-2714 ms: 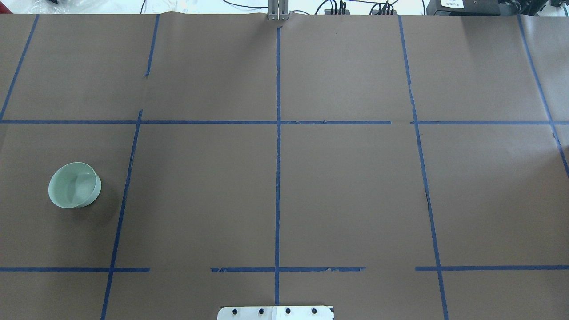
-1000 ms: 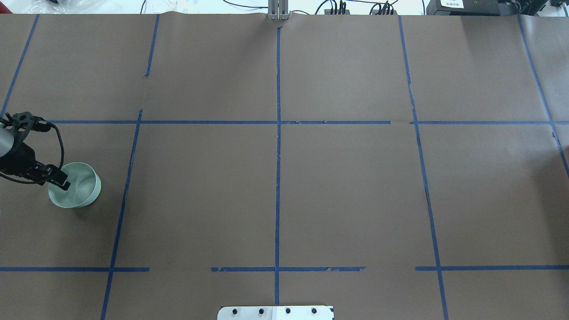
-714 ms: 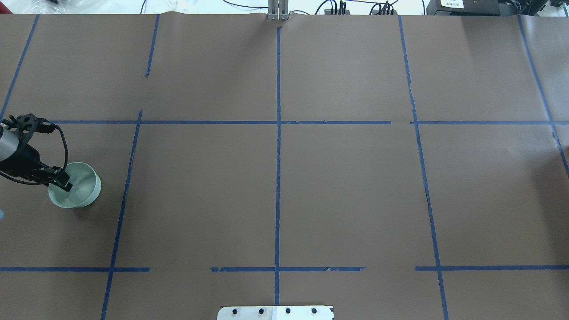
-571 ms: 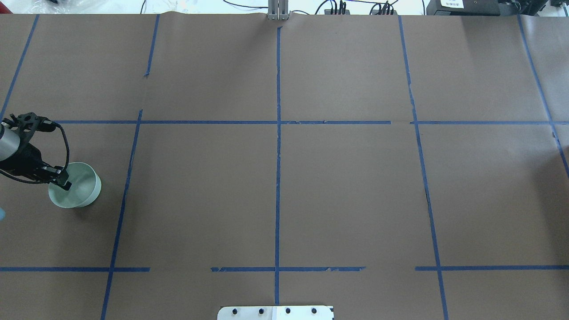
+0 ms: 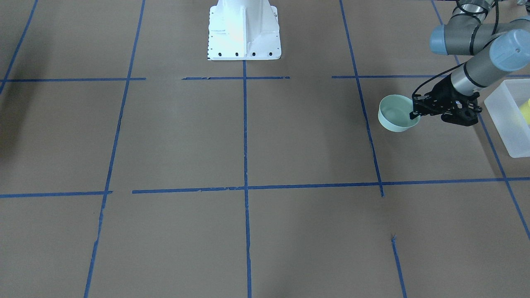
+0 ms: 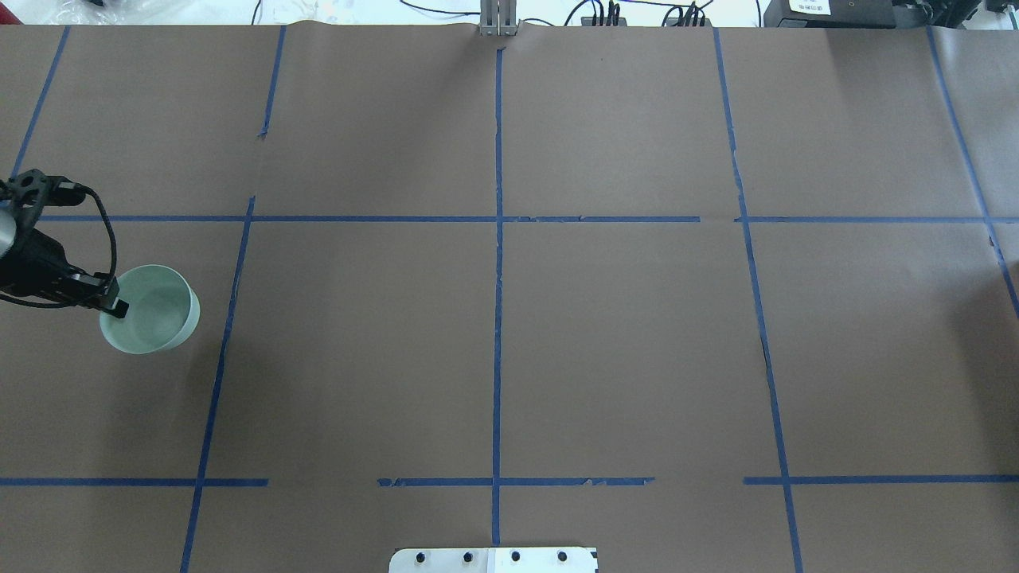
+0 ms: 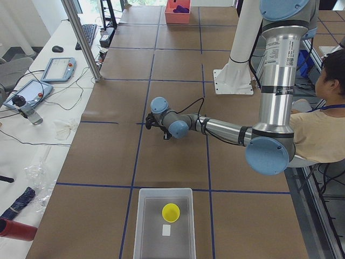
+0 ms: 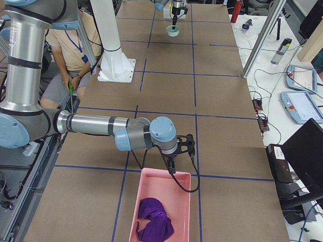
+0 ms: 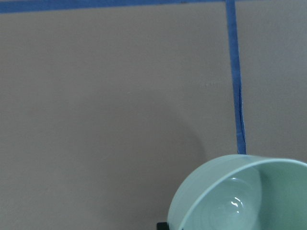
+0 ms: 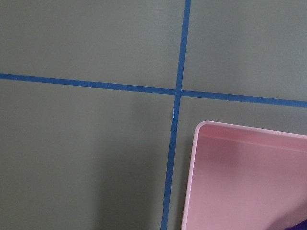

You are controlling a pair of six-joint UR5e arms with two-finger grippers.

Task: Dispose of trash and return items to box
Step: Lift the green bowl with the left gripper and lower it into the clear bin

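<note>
The pale mint-green bowl [image 6: 151,310] hangs a little above the brown table at the left, held by its near rim in my left gripper [image 6: 111,305]. It shows the same way in the front view, bowl [image 5: 395,114] and gripper [image 5: 415,112], and fills the lower right of the left wrist view [image 9: 240,196]. The frosted white box [image 5: 507,120] stands just beyond the gripper, with the yellow cup [image 7: 171,212] inside it. My right gripper [image 8: 171,169] hovers at the near edge of a pink tray; I cannot tell whether it is open or shut.
The pink tray [image 8: 161,206] holds a crumpled purple thing [image 8: 154,219]; its rim shows in the right wrist view [image 10: 249,177]. The white robot base [image 5: 244,29] stands at the table's robot side. A seated person [image 7: 318,124] is beside the left arm. Blue tape lines grid the table.
My left arm came in, its gripper closed on the bowl's rim, and the bowl has risen off the table and shifted slightly forward and right.
</note>
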